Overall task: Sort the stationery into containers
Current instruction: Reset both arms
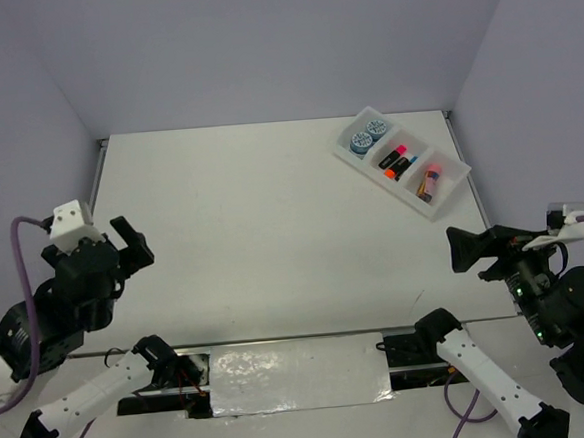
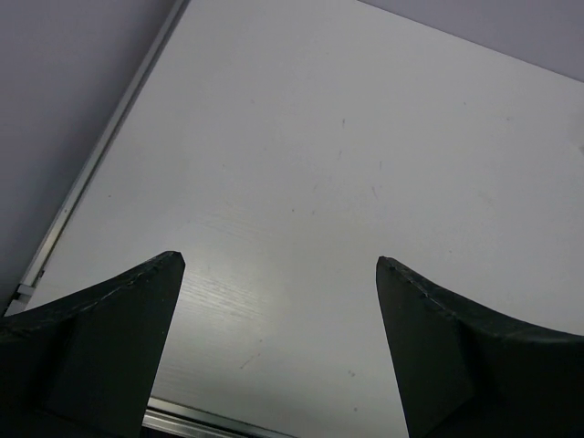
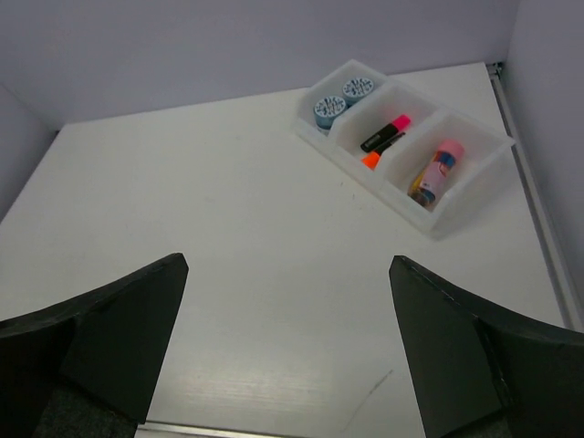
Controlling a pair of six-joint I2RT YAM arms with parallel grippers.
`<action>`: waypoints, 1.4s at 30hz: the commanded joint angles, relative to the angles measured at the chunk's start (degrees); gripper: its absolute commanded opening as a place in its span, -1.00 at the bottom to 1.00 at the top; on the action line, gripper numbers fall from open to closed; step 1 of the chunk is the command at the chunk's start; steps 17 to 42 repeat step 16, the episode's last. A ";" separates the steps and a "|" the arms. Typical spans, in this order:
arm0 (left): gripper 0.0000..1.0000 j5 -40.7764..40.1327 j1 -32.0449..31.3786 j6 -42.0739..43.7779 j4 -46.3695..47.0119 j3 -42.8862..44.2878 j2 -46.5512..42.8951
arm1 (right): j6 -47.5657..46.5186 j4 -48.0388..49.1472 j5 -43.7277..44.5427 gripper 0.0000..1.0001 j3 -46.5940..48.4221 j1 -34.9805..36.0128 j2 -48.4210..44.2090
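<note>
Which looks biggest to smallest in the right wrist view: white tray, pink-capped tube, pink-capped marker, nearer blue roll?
1. white tray
2. pink-capped tube
3. pink-capped marker and nearer blue roll: too close; marker longer, roll wider.

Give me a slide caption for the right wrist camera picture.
Open right gripper faces a white tray holding two blue rolls, markers and a pink-capped tube in separate compartments.

Rolls (image 1: 369, 133), markers (image 1: 396, 162), tube (image 1: 431, 182) in separate tray (image 1: 369, 173) compartments, far right of table (image 1: 253, 232)
</note>
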 commanded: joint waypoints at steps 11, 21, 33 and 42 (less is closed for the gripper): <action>0.99 -0.20 0.22 0.34 -5.05 -0.36 -6.98 | 0.15 -4.20 -5.89 1.00 -6.58 0.27 -3.23; 0.99 -1.33 0.22 1.31 -4.78 -2.03 -7.86 | 1.12 -2.79 -4.66 0.99 -8.25 0.27 -3.58; 0.99 -1.33 0.22 1.31 -4.78 -2.03 -7.86 | 1.12 -2.79 -4.66 0.99 -8.25 0.27 -3.58; 0.99 -1.33 0.22 1.31 -4.78 -2.03 -7.86 | 1.12 -2.79 -4.66 0.99 -8.25 0.27 -3.58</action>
